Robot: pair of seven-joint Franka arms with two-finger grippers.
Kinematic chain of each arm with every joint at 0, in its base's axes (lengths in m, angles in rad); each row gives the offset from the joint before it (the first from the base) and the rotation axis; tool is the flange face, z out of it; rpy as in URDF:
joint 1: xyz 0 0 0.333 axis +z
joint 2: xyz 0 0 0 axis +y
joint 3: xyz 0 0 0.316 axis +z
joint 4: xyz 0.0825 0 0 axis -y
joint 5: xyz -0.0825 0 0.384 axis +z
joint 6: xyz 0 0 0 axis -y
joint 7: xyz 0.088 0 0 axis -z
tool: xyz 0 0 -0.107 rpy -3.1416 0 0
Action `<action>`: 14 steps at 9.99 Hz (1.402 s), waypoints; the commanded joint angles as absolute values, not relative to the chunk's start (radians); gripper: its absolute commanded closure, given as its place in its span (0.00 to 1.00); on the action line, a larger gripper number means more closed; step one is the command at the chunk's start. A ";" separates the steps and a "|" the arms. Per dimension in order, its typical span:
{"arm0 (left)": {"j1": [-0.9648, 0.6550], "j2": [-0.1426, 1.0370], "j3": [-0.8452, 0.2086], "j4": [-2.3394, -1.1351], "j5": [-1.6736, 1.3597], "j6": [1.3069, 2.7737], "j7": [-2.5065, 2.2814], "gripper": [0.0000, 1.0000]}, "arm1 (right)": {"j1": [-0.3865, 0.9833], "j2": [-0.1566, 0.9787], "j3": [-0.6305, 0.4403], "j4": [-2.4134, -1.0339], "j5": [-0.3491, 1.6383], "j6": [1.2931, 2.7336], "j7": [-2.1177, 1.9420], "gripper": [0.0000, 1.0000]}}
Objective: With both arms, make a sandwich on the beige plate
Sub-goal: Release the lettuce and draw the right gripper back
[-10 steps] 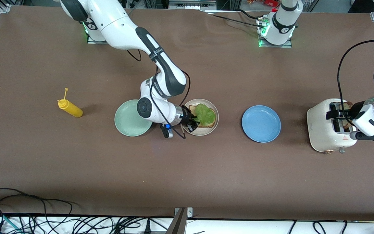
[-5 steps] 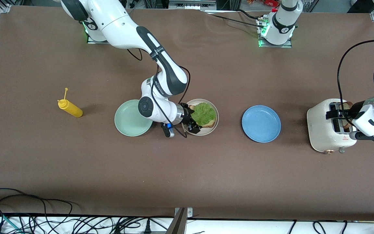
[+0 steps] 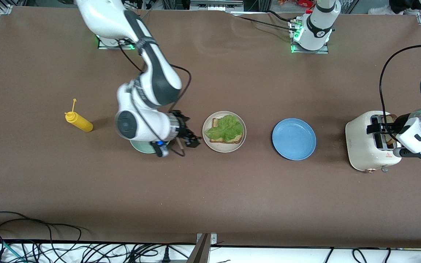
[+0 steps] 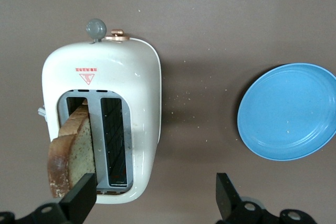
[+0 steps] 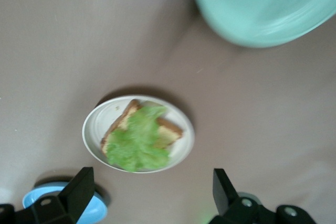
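The beige plate point(image 3: 225, 147) sits mid-table with a toast slice point(image 3: 216, 122) on it and a ruffled lettuce leaf point(image 3: 227, 128) on top of that. My right gripper point(image 3: 190, 130) hangs open and empty beside the plate, toward the right arm's end of the table. The right wrist view shows the plate point(image 5: 97, 129) and lettuce point(image 5: 137, 144) ahead of the open right gripper point(image 5: 149, 195). My left gripper point(image 3: 382, 128) hovers open over the toaster point(image 3: 365, 148). A second toast slice point(image 4: 71, 156) stands in one slot, just beside one finger point(image 4: 80, 196) of the left gripper point(image 4: 152, 198).
The mint green plate point(image 3: 140, 146) lies largely hidden under the right wrist. A blue plate point(image 3: 294, 138) sits between the beige plate and the toaster. A yellow squeeze bottle point(image 3: 79, 122) lies toward the right arm's end. Cables run along the front edge.
The right gripper opened, let go of the lettuce on the toast, and drew back from the beige plate toward the mint green plate. The left arm has not moved.
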State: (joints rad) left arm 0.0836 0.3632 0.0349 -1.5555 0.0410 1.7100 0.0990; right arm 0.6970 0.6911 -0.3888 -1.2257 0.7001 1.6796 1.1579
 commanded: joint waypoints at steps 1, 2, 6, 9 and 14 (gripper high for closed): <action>0.078 0.364 0.034 -1.546 0.075 1.697 0.086 0.00 | 0.699 0.602 -0.554 -1.249 0.661 1.492 0.954 0.00; 0.078 0.364 0.034 -1.546 0.075 1.697 0.086 0.00 | 0.699 0.588 -0.622 -1.221 0.610 1.433 0.848 0.00; 0.077 0.364 0.034 -1.546 0.075 1.697 0.086 0.00 | 0.700 0.586 -0.845 -1.167 0.434 1.408 0.221 0.00; 0.077 0.370 0.032 -1.546 0.075 1.697 0.086 0.00 | 0.680 0.587 -0.871 -1.178 0.437 1.538 -0.111 0.00; 0.077 0.370 0.032 -1.546 0.075 1.697 0.086 0.00 | 0.653 0.594 -0.876 -1.177 0.431 1.569 -0.175 0.00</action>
State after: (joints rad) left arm 0.0809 0.3668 0.0347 -1.5555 0.0410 1.7095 0.0990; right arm 0.6561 0.5856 -0.8680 -1.1885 0.4463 1.5628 -0.1558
